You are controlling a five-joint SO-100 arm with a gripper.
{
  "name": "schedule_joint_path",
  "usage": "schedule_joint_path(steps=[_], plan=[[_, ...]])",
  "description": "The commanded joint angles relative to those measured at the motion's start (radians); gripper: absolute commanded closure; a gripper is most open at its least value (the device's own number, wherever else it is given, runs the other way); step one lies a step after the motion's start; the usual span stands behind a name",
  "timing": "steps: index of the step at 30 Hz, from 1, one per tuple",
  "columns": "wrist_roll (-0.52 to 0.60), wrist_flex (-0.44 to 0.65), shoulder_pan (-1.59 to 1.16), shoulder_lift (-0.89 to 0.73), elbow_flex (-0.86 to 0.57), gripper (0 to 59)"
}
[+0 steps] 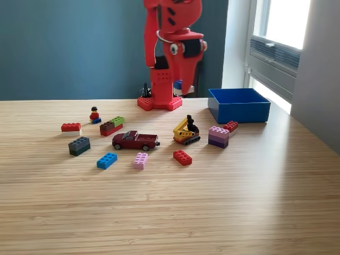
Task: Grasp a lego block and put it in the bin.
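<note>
My red arm is folded above its base [159, 102] at the back of the table, in the exterior view. Its gripper [179, 89] hangs downward, and a small blue lego block [178, 84] shows between the fingers, held well above the table. The blue bin [239, 114] sits to the exterior view's right of the base, apart from the gripper. Loose bricks lie in front: red [70, 127], dark grey [79, 145], blue [107, 160], pink [141, 160], another red [182, 157] and a purple-pink stack [218, 136].
A dark red toy car [135, 140], a yellow toy digger [186, 131], a minifigure [95, 114] and a green-brown-red stack [112, 125] stand among the bricks. A small red brick [230, 126] lies just in front of the bin. A window is at the right.
</note>
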Motion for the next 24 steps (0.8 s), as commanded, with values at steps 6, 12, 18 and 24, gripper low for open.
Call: schedule_joint_path(steps=[6, 12, 18, 24], plan=[[0.146, 0.015, -0.488, 0.017, -0.031, 58.5], [0.212, 0.015, -0.738, -0.08, -0.049, 58.5], [0.209, 0.015, -0.85, -0.207, -0.103, 58.5], [0.167, 0.017, -0.853, -0.29, -0.166, 51.1]])
